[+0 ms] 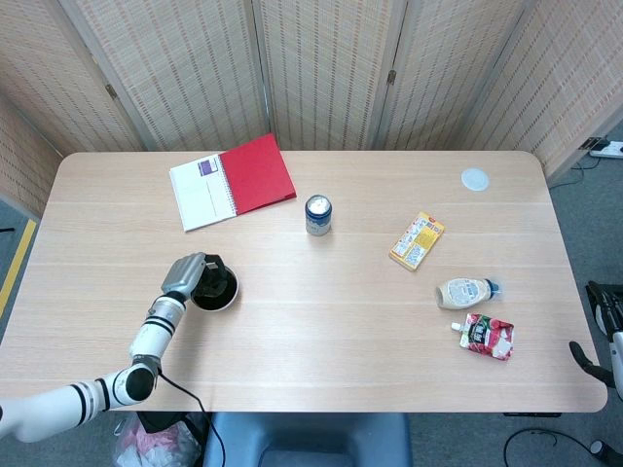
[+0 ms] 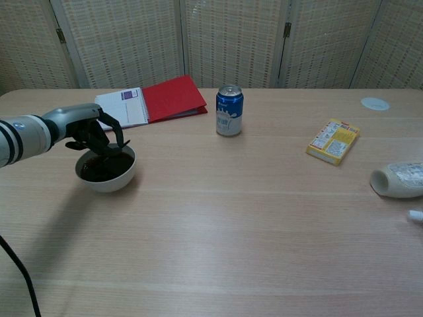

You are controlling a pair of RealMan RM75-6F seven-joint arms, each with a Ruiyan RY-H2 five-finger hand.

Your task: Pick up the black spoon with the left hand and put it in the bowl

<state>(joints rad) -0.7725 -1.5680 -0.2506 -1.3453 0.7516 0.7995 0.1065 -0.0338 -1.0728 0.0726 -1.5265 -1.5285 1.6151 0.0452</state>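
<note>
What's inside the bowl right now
The bowl has a dark inside, and the left hand hovers over its rim with dark fingers reaching in. Whether the black spoon already lies inside cannot be told, since the hand and the dark interior hide it.

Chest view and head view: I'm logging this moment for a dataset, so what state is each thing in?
left hand: over the bowl, fingers pointing down into it; whether it holds the spoon is unclear
bowl: upright, dark inside
notebook: lying open
can: upright
yellow box: lying flat
squeeze bottle: on its side
red pouch: lying flat
right hand: at the table's edge, off it
</note>
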